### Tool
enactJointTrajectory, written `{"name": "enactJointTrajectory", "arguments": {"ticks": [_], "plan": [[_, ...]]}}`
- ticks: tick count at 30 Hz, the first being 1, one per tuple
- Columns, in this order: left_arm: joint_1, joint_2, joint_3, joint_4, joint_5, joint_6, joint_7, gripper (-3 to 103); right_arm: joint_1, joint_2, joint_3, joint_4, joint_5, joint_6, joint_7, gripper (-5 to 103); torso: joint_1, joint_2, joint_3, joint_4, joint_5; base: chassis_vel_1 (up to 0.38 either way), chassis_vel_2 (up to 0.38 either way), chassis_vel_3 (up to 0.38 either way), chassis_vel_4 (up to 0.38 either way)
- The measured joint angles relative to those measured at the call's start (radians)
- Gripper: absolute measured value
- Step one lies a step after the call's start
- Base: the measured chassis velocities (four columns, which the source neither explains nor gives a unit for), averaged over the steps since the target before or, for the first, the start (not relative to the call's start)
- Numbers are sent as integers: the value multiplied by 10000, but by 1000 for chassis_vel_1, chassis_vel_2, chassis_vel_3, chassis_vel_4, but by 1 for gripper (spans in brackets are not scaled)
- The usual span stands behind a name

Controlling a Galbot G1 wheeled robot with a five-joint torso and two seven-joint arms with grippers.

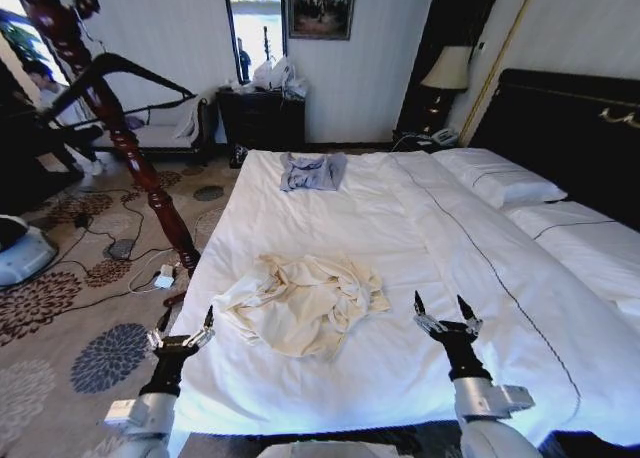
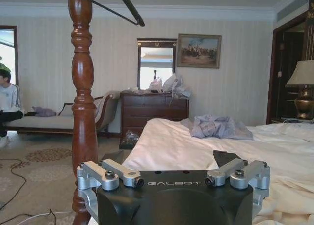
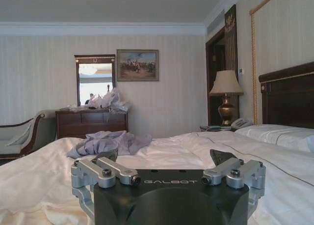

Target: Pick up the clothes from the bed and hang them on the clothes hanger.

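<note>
1. The crumpled cream, thin-fabric long-sleeved garment lies in a loose heap on the white duvet of the large wide bed, toward the foot end and on the robot's left half of the mattress; the small grey-blue garment sits well apart, further up the bed
2. The left end effector hovers at the bed's left edge with its fingers spread apart, gripping nothing; the garment's near-left corner is just beside it, ahead and to its right
3. The right end effector hangs over the duvet with its fingers likewise released and empty, the garment's edge lying to its left
4. The heap spreads wider across the bed than along it, so its long axis runs roughly from one arm toward the other (the left arm looks slightly nearer to the fabric)
5. The slim black hanger hangs by the turned dark-wood post standing on the patterned carpet left of the bed, well apart from the garment, so I judge the pick-up has not yet begun
</note>
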Motion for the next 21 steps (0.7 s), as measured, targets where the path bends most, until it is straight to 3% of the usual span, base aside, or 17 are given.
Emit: {"name": "enactJointTrajectory", "arguments": {"ticks": [11,21], "plan": [[-138,-81,68,175,223,20,-1,100,189,-276,-434,-458,534,-201,221,100,0,0,0,-1,-1,0,0,0,0],[26,-246,143,-482,479,-17,25,100,503,-411,-582,-632,691,-209,235,100,1,0,1,-1,-1,0,0,0,0]]}}
